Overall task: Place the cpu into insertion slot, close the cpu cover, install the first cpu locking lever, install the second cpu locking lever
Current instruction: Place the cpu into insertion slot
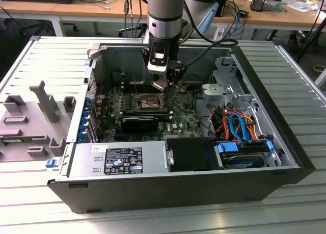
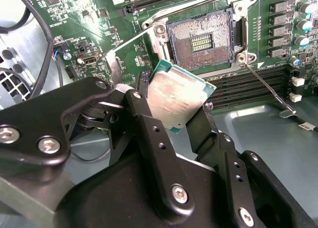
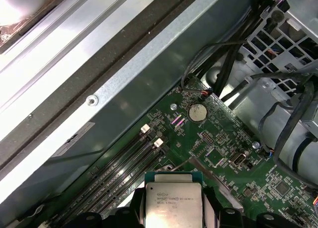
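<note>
Now I'm gripping cpu (image 2: 180,95) by opposite edges, jaws closed on it, chip tilted above board (image 2: 74,19). Insertion slot (image 2: 206,39) lying open just beyond chip's far corner, toward exterior view's left of jaws.

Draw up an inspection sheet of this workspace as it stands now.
Surface: ribbed metal table carrying an open computer case.
Job's things: cpu held above the board, not seated; insertion slot bare, contacts exposed; cpu cover swung open beside the slot; one locking lever released, angled away from the slot.
Clutter: grey fixture blocks on the table at the exterior view's left.
Grippers: claw shut on the cpu's edges.
Cables: black cables run from the arm towards the case; orange and blue cables by the drive bay.
Surroundings: wooden desks behind the table.
</note>
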`<state>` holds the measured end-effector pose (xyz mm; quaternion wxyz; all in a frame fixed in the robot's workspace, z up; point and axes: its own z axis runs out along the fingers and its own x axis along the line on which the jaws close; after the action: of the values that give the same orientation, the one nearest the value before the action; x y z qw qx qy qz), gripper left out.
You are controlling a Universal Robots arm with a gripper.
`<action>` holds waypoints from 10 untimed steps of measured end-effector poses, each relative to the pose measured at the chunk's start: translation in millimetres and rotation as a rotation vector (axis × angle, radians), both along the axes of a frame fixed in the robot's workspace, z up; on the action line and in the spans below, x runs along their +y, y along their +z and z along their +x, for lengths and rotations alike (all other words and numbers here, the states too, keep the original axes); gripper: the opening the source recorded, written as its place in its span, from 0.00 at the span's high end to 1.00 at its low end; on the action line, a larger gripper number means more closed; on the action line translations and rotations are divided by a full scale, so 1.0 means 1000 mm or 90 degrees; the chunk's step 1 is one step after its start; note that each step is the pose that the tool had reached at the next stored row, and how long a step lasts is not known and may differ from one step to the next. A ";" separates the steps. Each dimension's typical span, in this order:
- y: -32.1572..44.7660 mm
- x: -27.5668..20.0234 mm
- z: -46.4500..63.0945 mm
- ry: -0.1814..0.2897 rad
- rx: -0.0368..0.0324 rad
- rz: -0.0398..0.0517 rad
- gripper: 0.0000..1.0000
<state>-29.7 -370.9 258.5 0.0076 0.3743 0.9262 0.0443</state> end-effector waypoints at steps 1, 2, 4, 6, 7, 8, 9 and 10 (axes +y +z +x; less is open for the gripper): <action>0.0000 0.0000 0.000 0.000 0.0000 0.0000 0.45; 0.0000 0.0000 0.000 -0.001 0.0000 0.0000 0.45; 0.0000 0.0000 0.000 -0.001 0.0000 0.0000 0.45; 0.0000 0.0000 0.000 -0.002 0.0000 0.0000 0.45; 0.0000 0.0000 0.000 -0.003 0.0000 0.0000 0.45; 0.0000 0.0000 0.000 -0.003 0.0000 0.0000 0.45; 0.0000 0.0000 0.000 -0.003 0.0000 0.0000 0.45; 0.0000 0.0000 0.000 -0.004 0.0000 0.0000 0.45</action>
<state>-29.7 -370.8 258.4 0.0077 0.3770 0.9251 0.0443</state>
